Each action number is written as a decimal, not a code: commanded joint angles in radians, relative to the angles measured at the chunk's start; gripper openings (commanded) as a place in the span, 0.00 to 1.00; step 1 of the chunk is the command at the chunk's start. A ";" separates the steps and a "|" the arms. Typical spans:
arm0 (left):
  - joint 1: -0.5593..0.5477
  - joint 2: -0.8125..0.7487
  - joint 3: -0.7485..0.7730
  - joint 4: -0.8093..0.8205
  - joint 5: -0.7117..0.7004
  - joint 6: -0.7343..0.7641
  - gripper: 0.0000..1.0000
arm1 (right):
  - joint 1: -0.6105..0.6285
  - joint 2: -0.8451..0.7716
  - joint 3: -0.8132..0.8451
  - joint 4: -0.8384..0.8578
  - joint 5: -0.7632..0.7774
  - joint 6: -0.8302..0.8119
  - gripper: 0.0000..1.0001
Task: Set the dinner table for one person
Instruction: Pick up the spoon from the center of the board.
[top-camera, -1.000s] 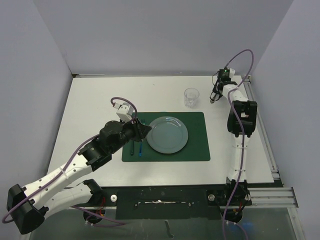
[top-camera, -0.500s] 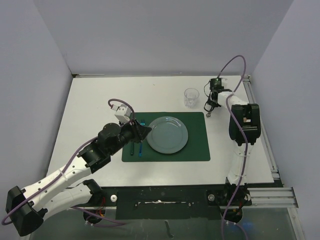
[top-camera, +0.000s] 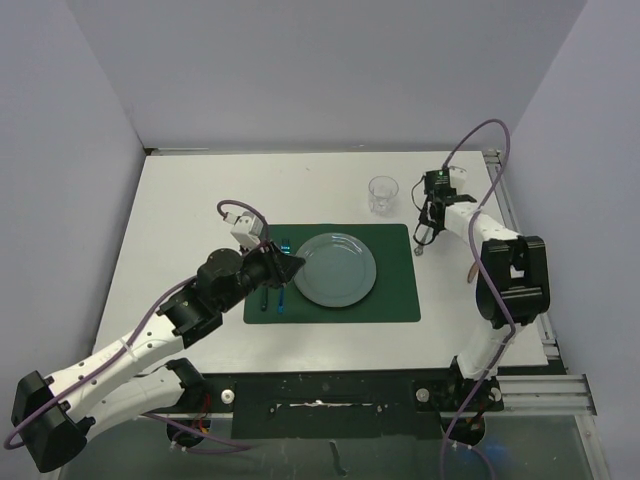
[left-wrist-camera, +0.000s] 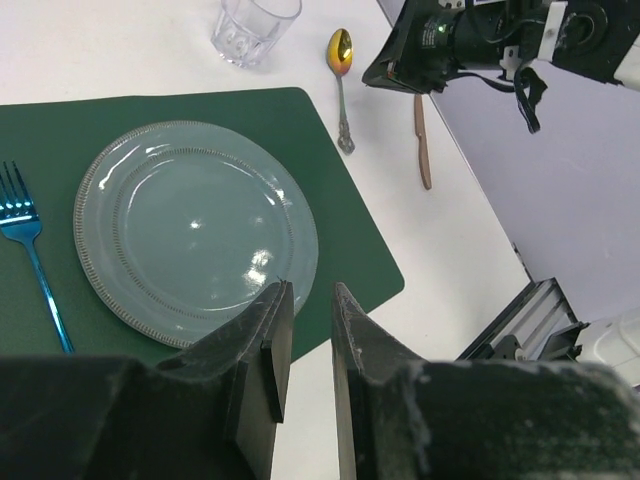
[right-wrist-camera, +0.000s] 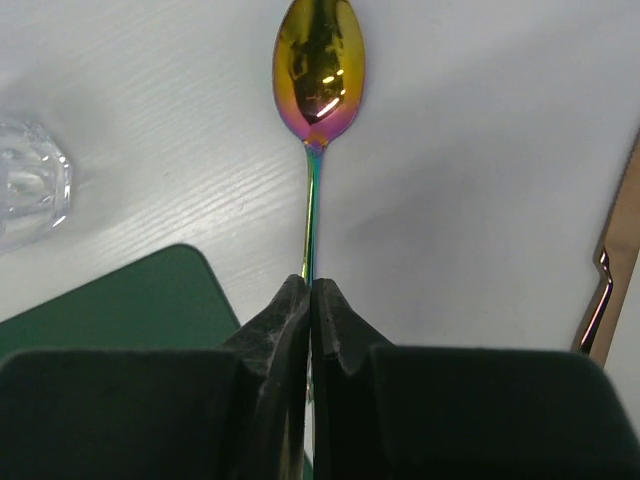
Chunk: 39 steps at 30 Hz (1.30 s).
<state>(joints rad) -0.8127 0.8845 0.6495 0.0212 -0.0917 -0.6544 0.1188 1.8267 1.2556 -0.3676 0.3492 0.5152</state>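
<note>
The white dinner table (top-camera: 180, 220) carries a dark green placemat (top-camera: 395, 300) with a pale blue plate (top-camera: 335, 270) on it. A blue fork (left-wrist-camera: 30, 250) lies left of the plate. A clear glass (top-camera: 383, 194) stands beyond the mat's far right corner. An iridescent spoon (right-wrist-camera: 320, 60) lies flat on the table beside that corner. My right gripper (right-wrist-camera: 312, 283) is shut and hovers over the spoon's handle; the left wrist view shows the whole spoon (left-wrist-camera: 342, 95) clear of it. My left gripper (left-wrist-camera: 310, 287) hangs over the plate's left rim, jaws slightly apart and empty.
A copper-coloured knife (left-wrist-camera: 423, 140) lies on the table to the right of the spoon, also seen at the right edge of the right wrist view as the knife (right-wrist-camera: 605, 290). A metal rail (top-camera: 530, 290) runs along the table's right edge.
My right gripper has moved toward the near side, from beside the glass to the placemat's right edge, and its arm has swung out to the right. The left arm has barely shifted.
</note>
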 joint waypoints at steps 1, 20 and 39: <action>-0.008 -0.018 0.012 0.097 0.026 -0.016 0.19 | 0.037 -0.106 -0.059 0.024 0.037 0.031 0.00; -0.011 -0.091 0.012 0.030 -0.008 -0.008 0.19 | 0.047 0.167 0.133 -0.073 0.137 0.042 0.33; -0.013 -0.158 0.012 -0.029 -0.040 0.010 0.20 | 0.006 0.238 0.140 -0.113 0.145 0.180 0.33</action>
<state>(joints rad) -0.8192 0.7540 0.6495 -0.0231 -0.1165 -0.6670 0.1486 2.0441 1.4075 -0.4728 0.4866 0.6369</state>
